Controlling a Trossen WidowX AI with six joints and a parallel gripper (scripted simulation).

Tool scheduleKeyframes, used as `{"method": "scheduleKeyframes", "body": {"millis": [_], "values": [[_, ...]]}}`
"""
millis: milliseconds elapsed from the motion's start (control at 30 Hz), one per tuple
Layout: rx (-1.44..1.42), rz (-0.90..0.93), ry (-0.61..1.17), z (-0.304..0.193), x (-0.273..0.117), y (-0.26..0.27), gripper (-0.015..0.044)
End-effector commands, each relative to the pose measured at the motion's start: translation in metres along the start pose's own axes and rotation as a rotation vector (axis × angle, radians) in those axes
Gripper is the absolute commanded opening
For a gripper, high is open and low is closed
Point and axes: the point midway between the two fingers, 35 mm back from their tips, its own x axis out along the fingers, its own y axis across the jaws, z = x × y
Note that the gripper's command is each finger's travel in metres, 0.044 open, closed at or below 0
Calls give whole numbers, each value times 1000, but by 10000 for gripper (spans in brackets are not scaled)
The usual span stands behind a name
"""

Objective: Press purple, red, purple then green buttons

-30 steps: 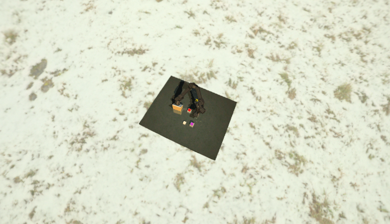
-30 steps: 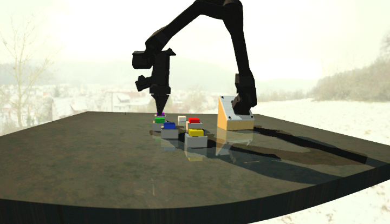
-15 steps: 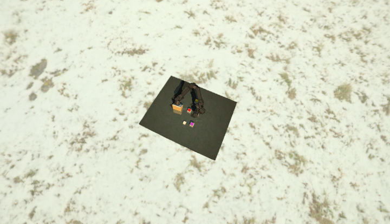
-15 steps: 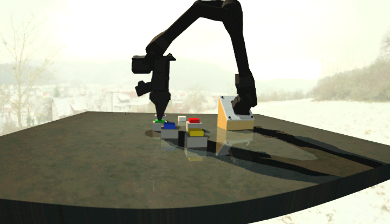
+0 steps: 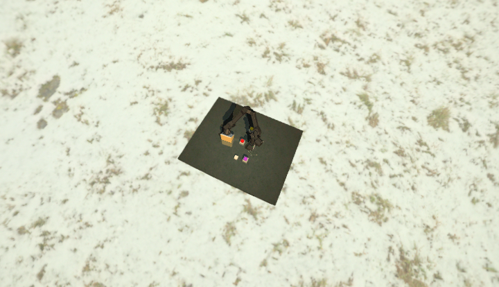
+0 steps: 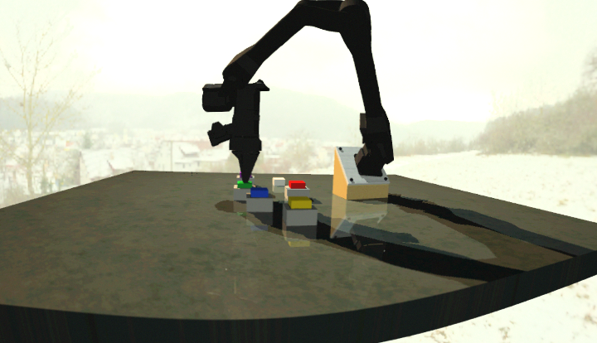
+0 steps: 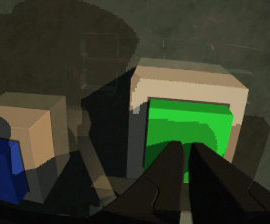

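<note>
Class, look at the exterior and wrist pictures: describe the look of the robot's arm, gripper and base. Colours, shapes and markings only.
The arm is matt black with blocky, boxy links and no visible cables or markings. The gripper is black too, its two fingers tapering to a narrow point. The base is an orange wedge with a grey sloped face dotted with dark screws.

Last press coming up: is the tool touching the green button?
Touching. The exterior view shows the shut tool tip meeting the green button, no gap.
</note>
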Motion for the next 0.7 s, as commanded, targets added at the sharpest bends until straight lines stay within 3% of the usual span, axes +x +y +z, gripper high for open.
{"method": "scheduleKeyframes", "body": {"millis": [0, 133, 233, 533, 600, 667], "values": [[-1, -4, -7, 1, -26, -1, 20], [0, -3, -6, 1, -28, -1, 20], [1, -6, -7, 1, -38, 24, 99], [2, 0, -4, -49, -86, 174, 335], [2, 1, -3, -56, -89, 183, 387], [2, 1, -3, -56, -89, 183, 400]]}}
